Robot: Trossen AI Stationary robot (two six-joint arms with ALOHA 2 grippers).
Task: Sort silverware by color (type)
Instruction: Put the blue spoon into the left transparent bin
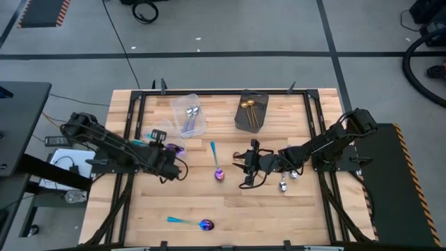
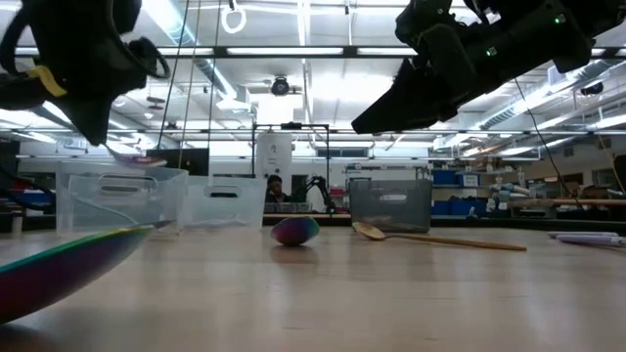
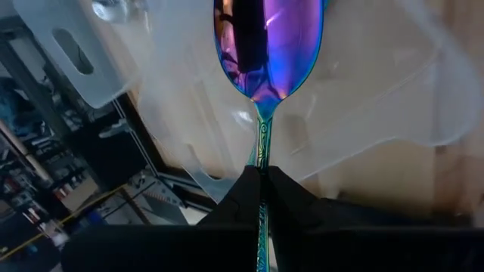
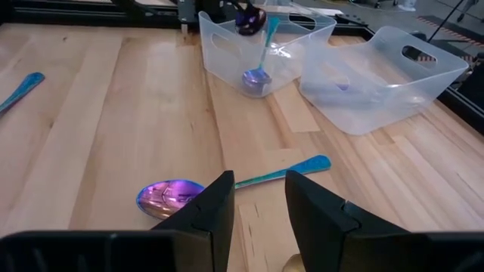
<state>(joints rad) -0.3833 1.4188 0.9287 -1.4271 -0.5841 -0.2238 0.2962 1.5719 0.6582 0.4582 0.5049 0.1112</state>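
My left gripper [image 1: 172, 157] [image 3: 261, 175] is shut on an iridescent purple-blue spoon [image 3: 268, 45] at the smaller clear tub [image 1: 159, 133]. In the right wrist view that spoon [image 4: 259, 75] hangs bowl down at this tub [image 4: 227, 53]. My right gripper [image 1: 244, 163] [image 4: 259, 195] is open and hovers over a second iridescent spoon [image 4: 172, 198] [image 1: 217, 164] that lies flat on the table. A third iridescent spoon [image 1: 191, 223] lies near the table's near edge. Silver spoons with lilac handles [image 1: 285, 184] lie under the right arm. A gold spoon [image 2: 430, 238] lies on the table. My left gripper pinches the spoon's teal handle [image 3: 262, 155] between its two fingers, a little below the bowl. The fingers lie along the handle. The spoon is lifted clear of the table, with its bowl pointing away from the fingers and down toward the tub.
A larger clear tub [image 1: 189, 115] at the far side holds silver spoons. A dark grey box [image 1: 252, 110] beside it holds gold spoons. Bare wood lies in the middle and toward the near edge [image 1: 279, 223]. A black frame runs along the table's sides [image 1: 132, 111].
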